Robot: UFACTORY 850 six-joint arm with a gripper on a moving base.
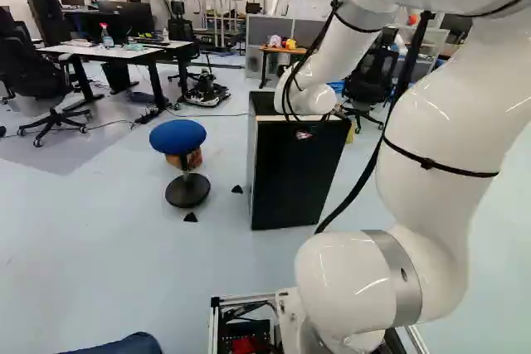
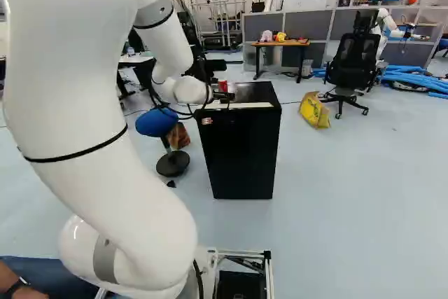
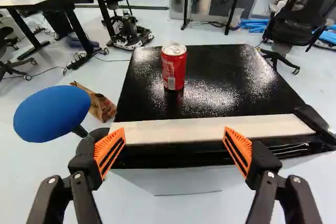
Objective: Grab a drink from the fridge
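The white arm point(image 2: 105, 131) reaches forward over the floor; a white-topped desk point(image 1: 124, 52) stands at the left of the left base view; the black mini fridge point(image 2: 241, 148) stands ahead, a pale strip point(image 3: 210, 129) along its top's near edge; a blue-seated stool point(image 1: 177, 137) stands near it; the black gripper point(image 2: 228, 80) has its two orange-padded fingers wide apart, touching nothing between them; the red soda can point(image 3: 174, 66) stands upright on the fridge top, ahead of the gap.
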